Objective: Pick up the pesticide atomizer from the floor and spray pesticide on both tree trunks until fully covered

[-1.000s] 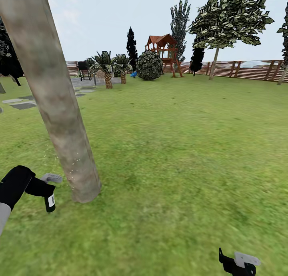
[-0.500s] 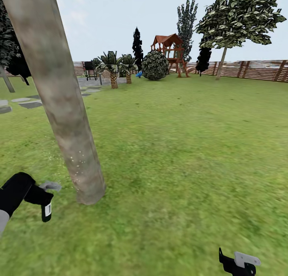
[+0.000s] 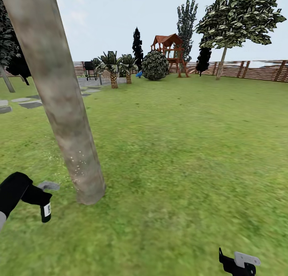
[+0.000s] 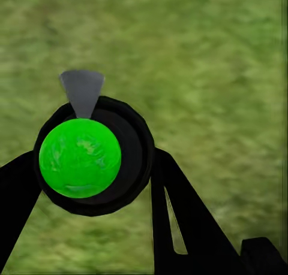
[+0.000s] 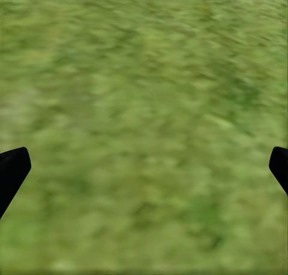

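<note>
Head view, left pincer (image 3: 40, 199) clamped on atomizer (image 3: 46, 212) beside trunk (image 3: 60, 95), right pincer (image 3: 239, 264) apart.

A: What occupies the lawn's left side?
B: A mottled tree trunk (image 3: 60, 95), leaning; beside its base the left gripper (image 3: 40, 198) clasps the pesticide atomizer (image 3: 46, 211).
A: Background?
B: Slatted fence (image 3: 248, 69).

Left arm reaching in from 8 o'clock in the head view, left gripper (image 3: 43, 200) clamped around a small bottle, right gripper (image 3: 239, 262) low at 5 o'clock, fingers spread wide apart, holding nothing
</note>
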You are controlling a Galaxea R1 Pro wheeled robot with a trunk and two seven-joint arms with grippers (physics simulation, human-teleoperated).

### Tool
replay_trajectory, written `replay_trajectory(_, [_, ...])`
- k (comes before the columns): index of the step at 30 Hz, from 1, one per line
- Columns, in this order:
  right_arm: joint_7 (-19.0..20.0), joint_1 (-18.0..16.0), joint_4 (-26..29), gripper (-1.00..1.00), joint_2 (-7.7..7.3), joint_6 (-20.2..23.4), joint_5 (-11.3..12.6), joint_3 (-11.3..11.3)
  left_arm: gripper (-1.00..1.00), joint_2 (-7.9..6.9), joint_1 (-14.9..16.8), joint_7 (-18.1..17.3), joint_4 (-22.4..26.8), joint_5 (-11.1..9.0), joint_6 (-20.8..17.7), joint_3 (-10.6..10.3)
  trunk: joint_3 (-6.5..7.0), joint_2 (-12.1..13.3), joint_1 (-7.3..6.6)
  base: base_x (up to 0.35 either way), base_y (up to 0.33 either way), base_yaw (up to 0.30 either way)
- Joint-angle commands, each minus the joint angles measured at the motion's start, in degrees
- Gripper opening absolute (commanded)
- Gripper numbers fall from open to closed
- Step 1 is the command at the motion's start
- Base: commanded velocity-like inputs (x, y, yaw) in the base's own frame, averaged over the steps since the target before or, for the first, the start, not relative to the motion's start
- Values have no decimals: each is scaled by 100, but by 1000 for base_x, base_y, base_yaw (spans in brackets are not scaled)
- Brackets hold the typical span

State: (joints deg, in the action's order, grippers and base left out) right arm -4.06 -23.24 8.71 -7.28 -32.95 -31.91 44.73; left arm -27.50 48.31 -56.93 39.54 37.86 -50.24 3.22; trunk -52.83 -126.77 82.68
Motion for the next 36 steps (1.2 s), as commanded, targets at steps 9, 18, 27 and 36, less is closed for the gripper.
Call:
replay_trajectory(9, [-42, -5, -10, 100, -1, -18, -54, 19, -100, 33, 57, -76, 37, 39, -38, -5, -5, -2, -1, 142, 31, 45])
replay_trajectory(18, [-42, -5, -10, 100, -1, -18, -52, 19, -100, 82, -11, -74, 321, 26, -45, 1, -5, -2, -1, 24, 6, 0])
replay_trajectory(27, [-42, -5, -10, 100, -1, -18, -60, 19, -100, -45, 65, -65, 371, 45, -65, 37, -5, -2, -1, 0, 0, 0])
replay_trajectory(36, [-42, -5, -10, 100, -1, -18, -61, 19, -100, -43, -23, -50, 436, 3, -47, 46, -5, -2, -1, 0, -137, 0])
